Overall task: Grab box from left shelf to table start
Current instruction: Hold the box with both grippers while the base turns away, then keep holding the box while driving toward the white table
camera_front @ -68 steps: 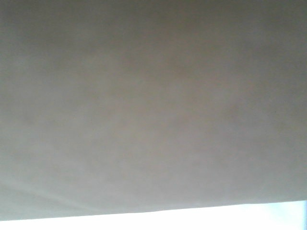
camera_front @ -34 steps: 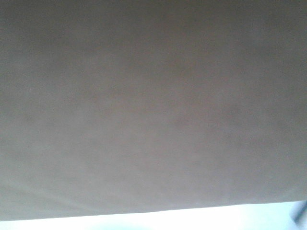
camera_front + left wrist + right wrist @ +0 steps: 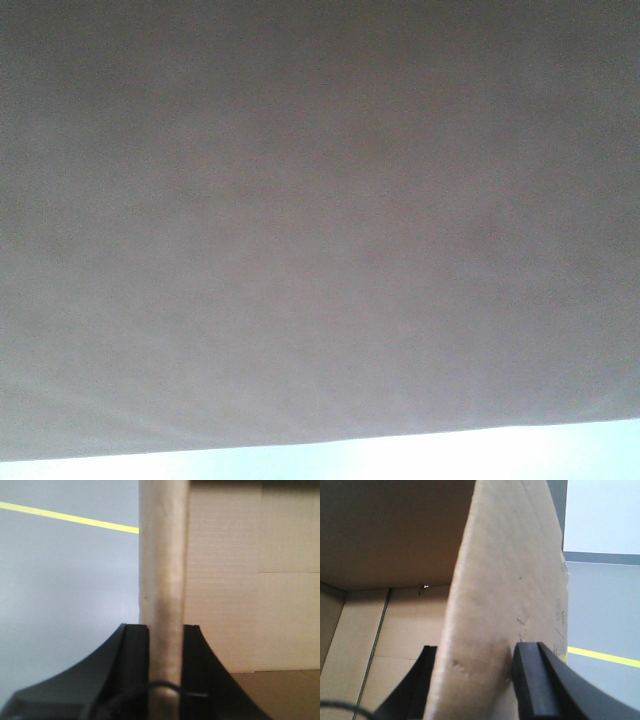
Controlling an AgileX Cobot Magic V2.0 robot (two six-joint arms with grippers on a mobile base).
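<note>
The box (image 3: 320,220) is brown corrugated cardboard and its plain face fills nearly the whole front view. My left gripper (image 3: 165,647) is shut on an upright cardboard wall edge of the box (image 3: 164,570), one black finger (image 3: 134,655) on each side. My right gripper (image 3: 477,677) is shut on a slanting flap of the box (image 3: 510,580), with the box's open inside to its left. A pale white strip (image 3: 420,458) under the box may be the table. The left shelf is out of view.
Grey floor with a yellow line (image 3: 70,517) lies left of the box in the left wrist view. The same kind of floor and yellow line (image 3: 602,656) show to the right in the right wrist view, with a pale wall above.
The box face still fills the front view and looks slightly darker. A dark blur at the lower right corner half a second ago is gone.
</note>
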